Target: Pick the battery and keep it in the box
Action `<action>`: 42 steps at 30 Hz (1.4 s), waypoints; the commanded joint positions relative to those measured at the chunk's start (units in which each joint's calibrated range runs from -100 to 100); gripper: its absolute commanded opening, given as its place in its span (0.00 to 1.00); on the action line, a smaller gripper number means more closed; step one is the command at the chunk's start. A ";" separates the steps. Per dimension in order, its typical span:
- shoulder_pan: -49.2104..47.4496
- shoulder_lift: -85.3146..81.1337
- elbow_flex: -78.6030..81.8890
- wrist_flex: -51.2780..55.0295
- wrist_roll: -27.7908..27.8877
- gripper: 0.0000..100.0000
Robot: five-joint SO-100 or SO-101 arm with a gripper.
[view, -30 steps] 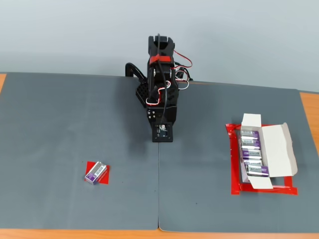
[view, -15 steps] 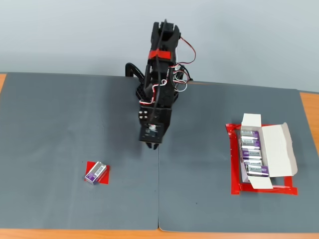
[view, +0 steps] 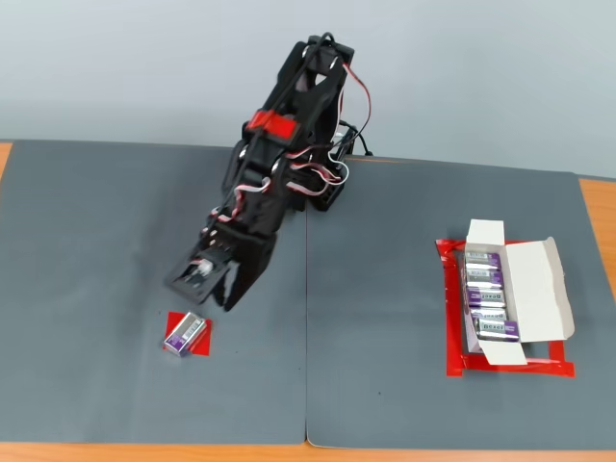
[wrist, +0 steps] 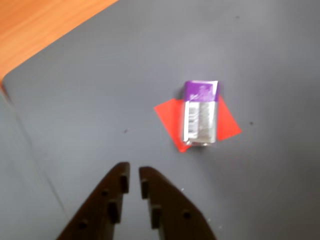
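Observation:
A purple and silver battery (wrist: 201,112) lies on a small red tape patch (wrist: 170,117) on the grey mat; in the fixed view it (view: 185,334) is at the lower left. My gripper (wrist: 133,175) hovers short of it and to its left in the wrist view, jaws nearly touching and empty. In the fixed view the gripper (view: 228,302) hangs just above and to the right of the battery. The white box (view: 534,289) lies open at the right inside a red tape outline (view: 450,318), with several like batteries (view: 486,294) in a row inside.
Two dark grey mats (view: 404,385) cover the table and meet at a seam near the middle. Bare wooden table (wrist: 45,25) shows at the wrist view's upper left. The arm's base (view: 322,192) stands at the back centre.

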 commanded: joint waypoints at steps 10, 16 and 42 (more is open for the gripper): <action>4.12 16.72 -13.87 -1.01 -0.31 0.03; 4.57 19.43 -13.96 -1.09 -0.05 0.03; 4.50 24.94 -13.96 -5.52 1.46 0.29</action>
